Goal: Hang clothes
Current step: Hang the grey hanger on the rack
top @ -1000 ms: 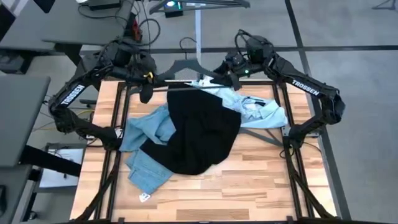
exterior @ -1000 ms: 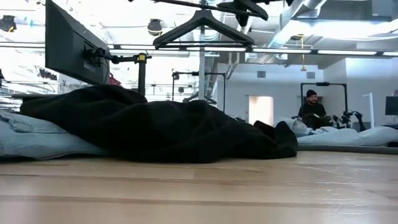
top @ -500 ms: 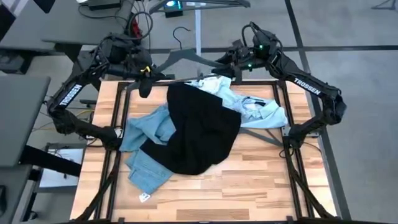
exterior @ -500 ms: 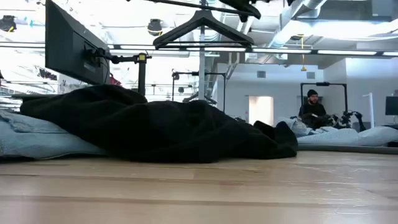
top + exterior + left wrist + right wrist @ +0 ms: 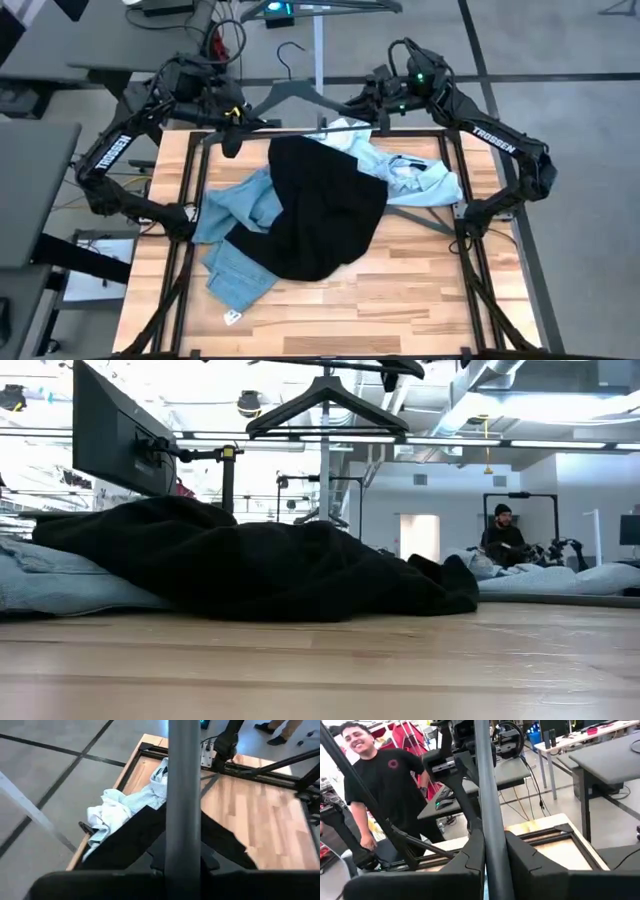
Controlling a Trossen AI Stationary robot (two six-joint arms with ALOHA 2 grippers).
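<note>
The clothes lie heaped on the wooden table (image 5: 400,290): a black t-shirt (image 5: 325,205) on top, light blue jeans (image 5: 238,235) to its left, and a pale collared shirt (image 5: 415,178) to its right. A black hanger (image 5: 300,95) is held over the table's far edge, hook (image 5: 290,52) pointing away. My left gripper (image 5: 232,120) is shut at its left end and my right gripper (image 5: 378,105) at its right end. In the low view the hanger (image 5: 325,405) hangs well above the t-shirt (image 5: 250,570). My left gripper pinches the hanger near its left end, a dark bar (image 5: 182,820) running up between its two fingers (image 5: 100,882). The hanger is lifted clear of the table and the clothes. My right gripper pinches the hanger near its right end, with the bar (image 5: 487,820) between its two fingers (image 5: 525,860). The hanger sits roughly level between my two grippers, clear of the clothes.
A black metal frame (image 5: 455,215) runs round the table's edges. A stand's upright pole (image 5: 318,45) rises just beyond the far edge. A person in a black t-shirt (image 5: 385,785) stands beside the table; another (image 5: 500,535) sits far back. Bare wood lies near the front edge.
My right gripper has moved toward the table's far edge and closed on the hanger's right end. The hanger has shifted toward the far edge, its hook now farther from the clothes. The heap has stayed where it was.
</note>
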